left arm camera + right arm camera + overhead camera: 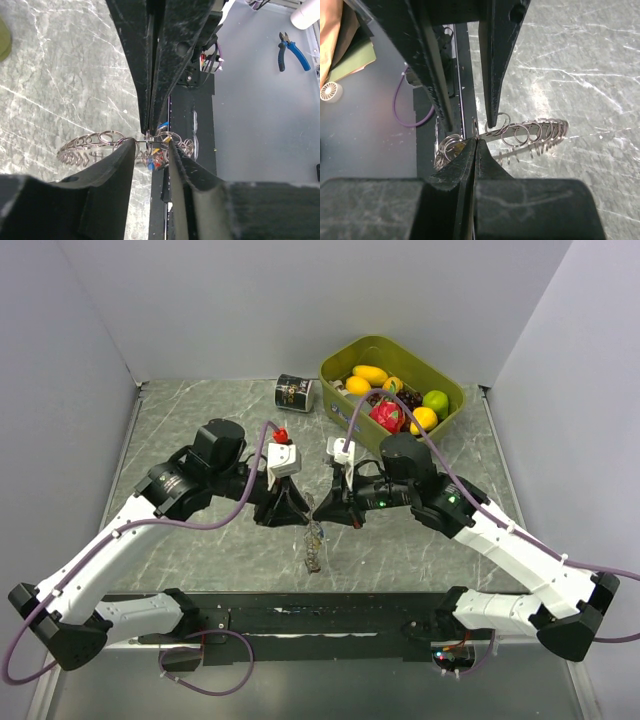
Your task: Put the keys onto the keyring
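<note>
Over the table (200, 430), right tool (475, 142) pinches the keyring (530, 132) shut; left tool (150, 147) straddles it, half-open.

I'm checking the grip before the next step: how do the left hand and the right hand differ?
The left hand has its jaws apart, straddling the keyring; the right hand is pinched shut on it. In the top view the left hand points in from the left, the right hand from the right. Both have black fingers and meet tip to tip.

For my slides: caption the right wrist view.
Right gripper shut on the keyring; left gripper open around it.
</note>
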